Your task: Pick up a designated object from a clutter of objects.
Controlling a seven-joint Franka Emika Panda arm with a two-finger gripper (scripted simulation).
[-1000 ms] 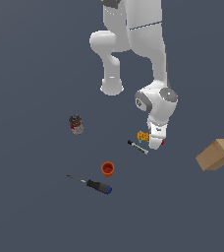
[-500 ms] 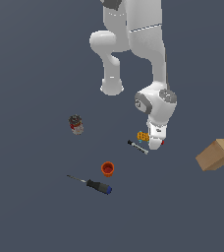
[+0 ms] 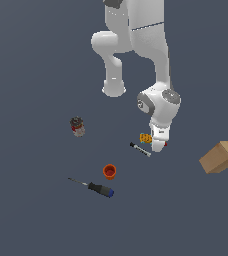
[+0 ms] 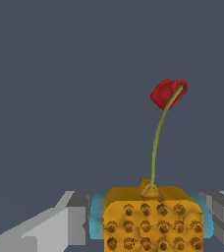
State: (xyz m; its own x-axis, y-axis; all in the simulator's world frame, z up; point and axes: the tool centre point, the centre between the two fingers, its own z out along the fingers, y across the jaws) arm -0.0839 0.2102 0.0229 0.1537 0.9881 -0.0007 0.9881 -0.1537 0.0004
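1. The orange studded block [image 4: 153, 219] is seen on the table [image 3: 36, 75], between the fingers [image 4: 70, 224] of the claw [image 3: 156, 145], beside the marker [image 3: 140, 149].
2. The claw is set narrowly about the block; firm contact cannot be told.
3. The squeeze should be confirmed before lifting.
4. A straight lift is advised, so the marker is spared.

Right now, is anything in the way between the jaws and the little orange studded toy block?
Nothing visible. In the wrist view the orange studded block already sits between the gripper fingers, nothing wedged beside it. The marker lies just beside it.
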